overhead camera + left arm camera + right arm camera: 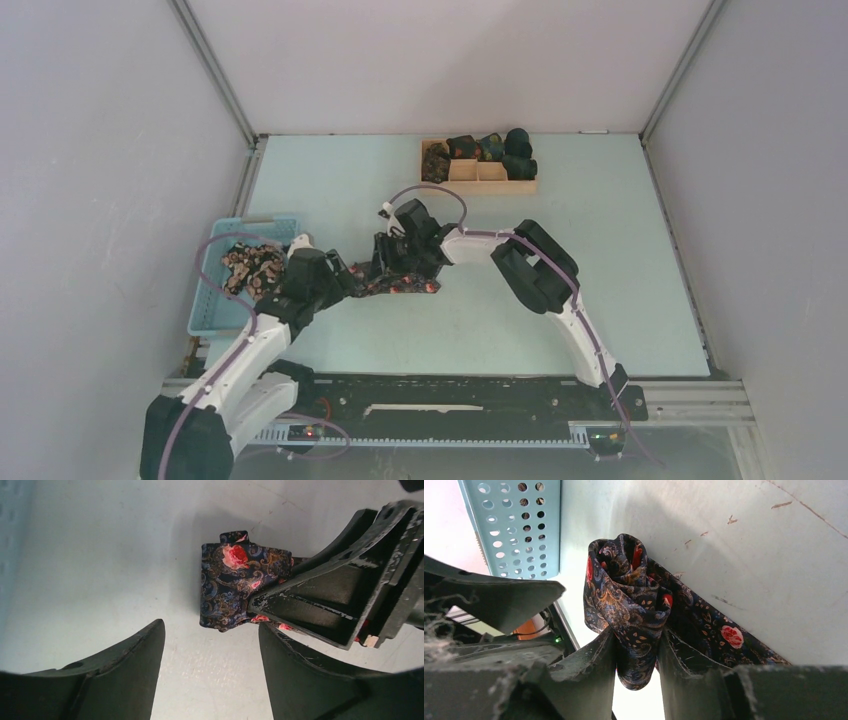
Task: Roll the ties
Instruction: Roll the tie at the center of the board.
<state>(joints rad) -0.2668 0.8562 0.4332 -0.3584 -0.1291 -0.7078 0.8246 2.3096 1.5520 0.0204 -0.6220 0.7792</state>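
A dark floral tie (408, 284) lies mid-table, one end wound into a roll. My right gripper (385, 262) is shut on that roll. In the right wrist view the roll (624, 580) sits pinched between the fingers of the right gripper (636, 650), and the tie's flat tail (724, 635) runs off to the right on the table. My left gripper (345, 280) is open and empty just left of the roll. In the left wrist view the roll (235, 585) lies ahead of the left gripper (210, 645) and clear of its fingers.
A light-blue basket (215, 305) at the left holds more loose ties (252, 265); its perforated wall (519, 525) shows close behind the roll. A wooden divided tray (480, 175) at the back holds several rolled ties (490, 148).
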